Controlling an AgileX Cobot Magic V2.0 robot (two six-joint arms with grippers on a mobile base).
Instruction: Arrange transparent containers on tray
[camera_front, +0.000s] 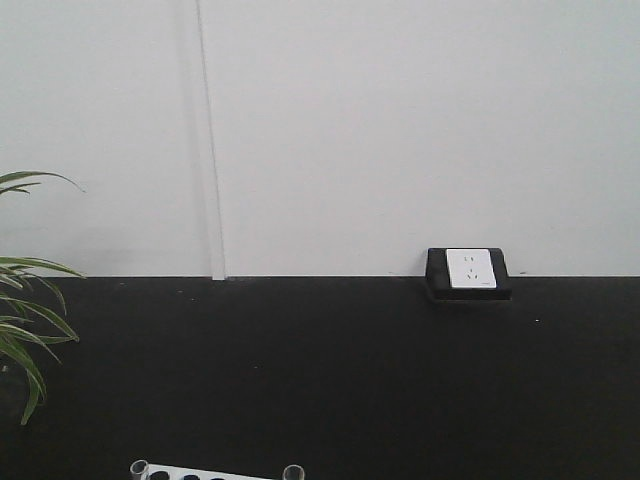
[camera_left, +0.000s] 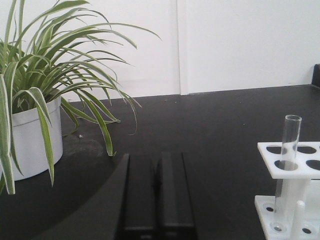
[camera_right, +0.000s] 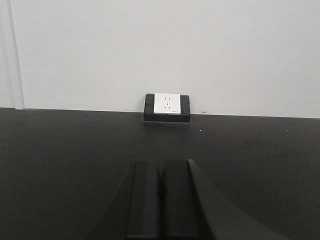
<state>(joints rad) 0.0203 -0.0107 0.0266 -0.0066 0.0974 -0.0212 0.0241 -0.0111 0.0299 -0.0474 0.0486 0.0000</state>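
Black fingers of the left gripper (camera_left: 159, 161) lay nearest the lens in the left wrist view, pressed together with only a thin seam between them and nothing held. To the left of those jaws, and a little ahead, a potted plant (camera_left: 31, 137) stood in a white pot on the black table (camera_left: 210, 130), its striped leaves arching out toward the jaws without touching them. Ahead of the jaws the table ran back to a white wall (camera_left: 240, 45). To the right of the jaws, well apart from them, a test tube (camera_left: 290, 145) stood upright in a hole of a white rack (camera_left: 305, 172), its rim rising above the top plate.

The front view caught only the top of that rack at the bottom edge, with a left tube rim (camera_front: 139, 467) and a right tube rim (camera_front: 293, 471) poking up at its ends.

In the right wrist view the right gripper (camera_right: 160, 169) was likewise closed, finger against finger, empty. Straight ahead of its jaws, well apart, a white socket in a black box (camera_right: 167, 106) sat where table met wall.
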